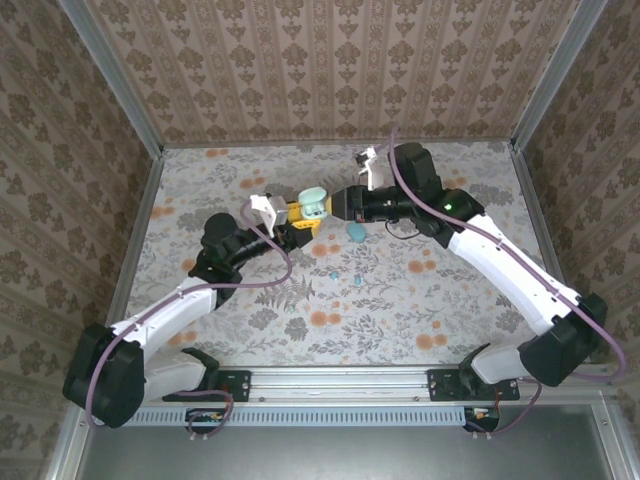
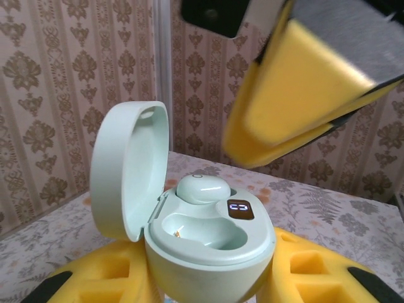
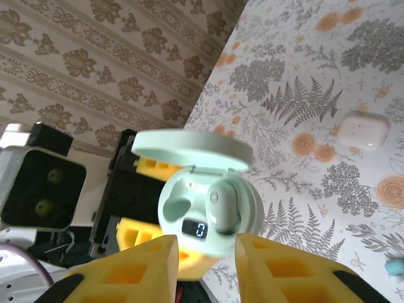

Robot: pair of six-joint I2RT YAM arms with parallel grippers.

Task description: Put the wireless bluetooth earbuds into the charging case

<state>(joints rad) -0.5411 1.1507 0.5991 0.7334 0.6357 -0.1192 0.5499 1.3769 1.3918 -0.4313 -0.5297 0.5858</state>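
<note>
I am watching the left gripper clenching one mint-green case and holding it up off the bench, around the middle and toward the back wall. From the left wrist camera the case is sitting upright between that gripper's two yellow fingers, with its lid standing open on the left side. Inside I am counting two sockets: one earbud is lying in the rear one, and the front socket is showing bare. One small display is glowing on the case's top face, just beside the seated earbud. The right gripper is facing the case from the opposite side, released, its two yellow fingers spread apart with nothing between them and their tips hanging just short of the case. One of those fingers is looming above the case in the left wrist view. On the bench I am counting two more cases. One white case is lying closed, well apart from the held one. One teal case is lying just to the arm-base side of the right gripper in the overhead view. I am also making out two tiny teal pieces lying loose on the bench, nearer the arm bases than the grippers and apart from each other. They are too small for me to tell which way they are lying.
</note>
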